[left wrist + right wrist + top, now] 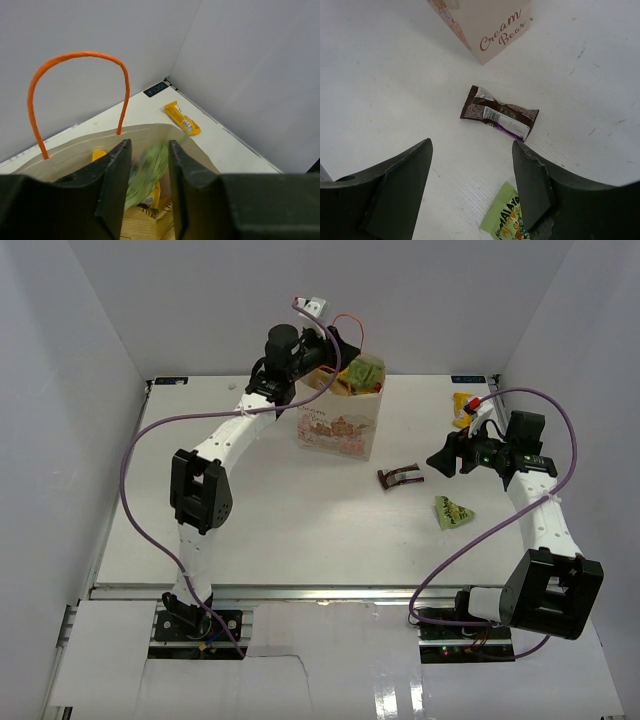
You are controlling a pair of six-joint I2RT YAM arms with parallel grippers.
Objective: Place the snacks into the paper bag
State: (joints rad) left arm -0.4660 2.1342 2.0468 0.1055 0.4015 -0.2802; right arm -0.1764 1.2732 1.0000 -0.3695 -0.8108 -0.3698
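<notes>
The cream paper bag (335,430) stands upright at the back middle of the table, with snacks showing at its mouth. My left gripper (335,350) hovers over the bag's opening (75,150), jaws open. A blurred green packet (150,170) lies just below the gap between the jaws, above yellow and tan packets inside. My right gripper (440,460) is open and empty above the table. In the right wrist view the gripper (472,145) is near a dark brown bar wrapper (500,112) and a green packet (507,220). The wrapper (401,477) and green packet (452,510) lie right of the bag.
A yellow pouch (463,408) lies at the back right near the wall, also visible in the left wrist view (182,118). The bag's orange loop handle (75,56) stands up just beyond my left fingers. White walls enclose the table at the back and on both sides.
</notes>
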